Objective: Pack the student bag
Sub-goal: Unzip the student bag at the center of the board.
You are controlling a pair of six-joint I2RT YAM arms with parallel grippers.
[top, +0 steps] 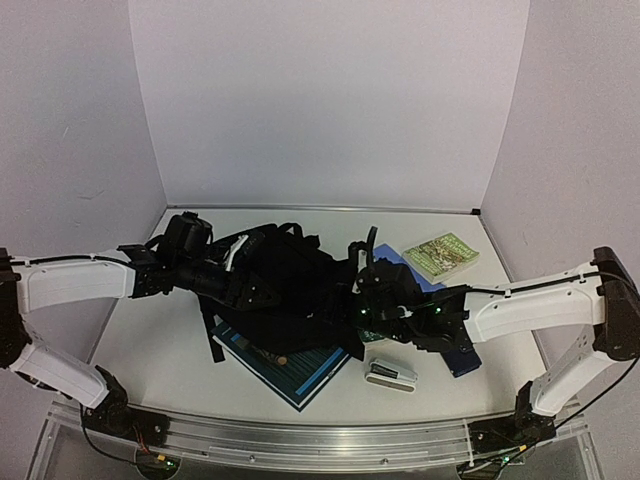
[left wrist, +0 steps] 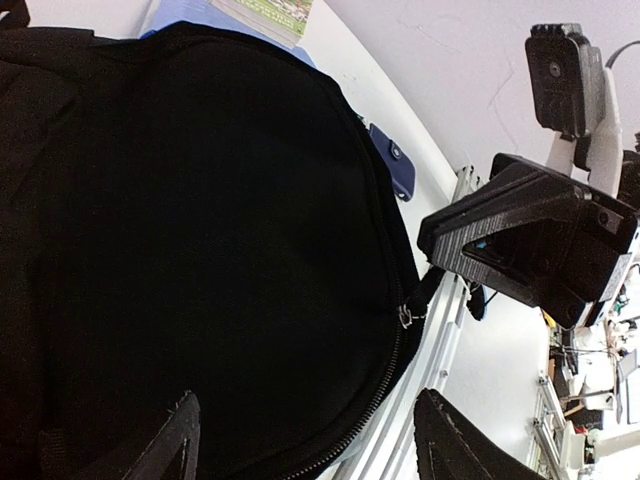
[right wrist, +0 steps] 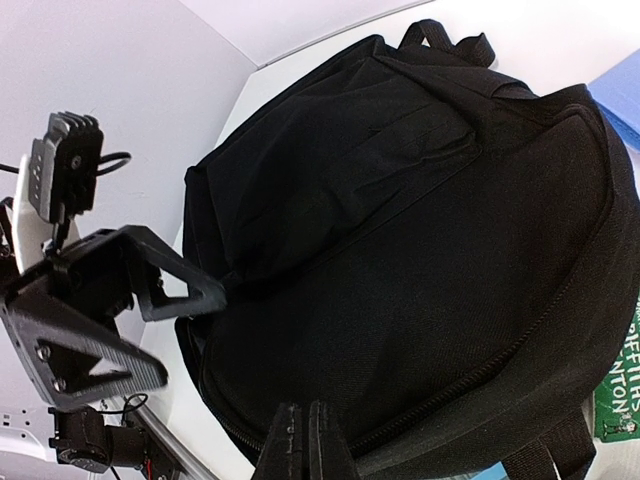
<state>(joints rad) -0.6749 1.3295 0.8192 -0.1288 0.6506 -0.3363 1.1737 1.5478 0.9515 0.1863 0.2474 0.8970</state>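
Nearest the arms, a small black-and-white object (top: 390,375) lies on the table (top: 150,340). Just left of it, a teal book (top: 300,375) sticks out from under the near edge of the student bag (top: 295,285).

The bag lies flat on the middle of the table, front panel up, between the two arms. Its long axis runs roughly left to right. The rounded top end, edged by the curved zipper (left wrist: 385,370), points toward the right arm. The end with the front pocket (right wrist: 330,170) points toward the left arm. The zipper looks closed along the stretch in view, and a black strap (top: 215,345) trails off the near left side.

The left gripper (left wrist: 307,400) is over the bag's left part with its jaws well apart, spanning the black fabric and the zipper edge. Nothing is held between them. In the right wrist view, one of its fingers (right wrist: 190,295) sits close against the bag's side.

The right gripper (right wrist: 303,412) has its jaws pressed together at the rim of the bag's top end, next to the zipper. Whether any fabric is pinched between them cannot be told.

A navy blue case (top: 462,355) lies under the right arm. Farther back, a blue folder (top: 425,283) lies beside the bag's far right, with a green book (top: 442,255) on it.
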